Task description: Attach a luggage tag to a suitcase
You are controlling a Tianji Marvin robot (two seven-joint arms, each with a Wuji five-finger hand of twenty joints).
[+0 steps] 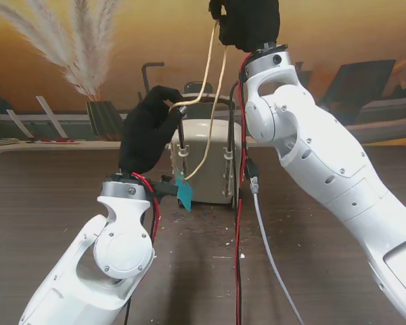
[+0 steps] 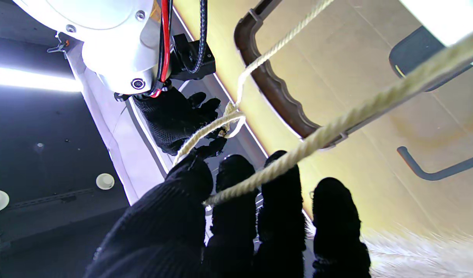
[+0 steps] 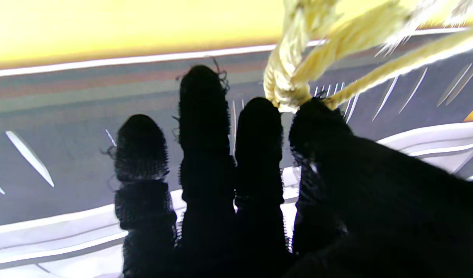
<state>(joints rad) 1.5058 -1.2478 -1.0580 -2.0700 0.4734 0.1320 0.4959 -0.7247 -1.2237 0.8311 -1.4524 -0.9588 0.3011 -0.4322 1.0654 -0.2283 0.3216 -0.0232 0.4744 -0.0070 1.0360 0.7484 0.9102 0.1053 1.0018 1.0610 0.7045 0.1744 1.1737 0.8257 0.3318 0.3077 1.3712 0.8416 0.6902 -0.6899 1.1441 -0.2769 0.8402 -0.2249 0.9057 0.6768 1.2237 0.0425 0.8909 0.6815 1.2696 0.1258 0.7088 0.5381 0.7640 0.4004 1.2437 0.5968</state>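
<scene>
Dangling teal tag [image 1: 184, 193] beneath left hand [image 1: 149, 128], beside suitcase [image 1: 206, 162]

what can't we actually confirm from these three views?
- Stand view: right hand is cut off by the top edge, so the grip on the cord is unseen.
- Stand view: left hand covers where the cord meets the suitcase handle.
- Stand view: luggage tag is at an angle and partly behind the left wrist; face unreadable.
- Right wrist view: the knot is blurred; its tightness is unclear.
</scene>
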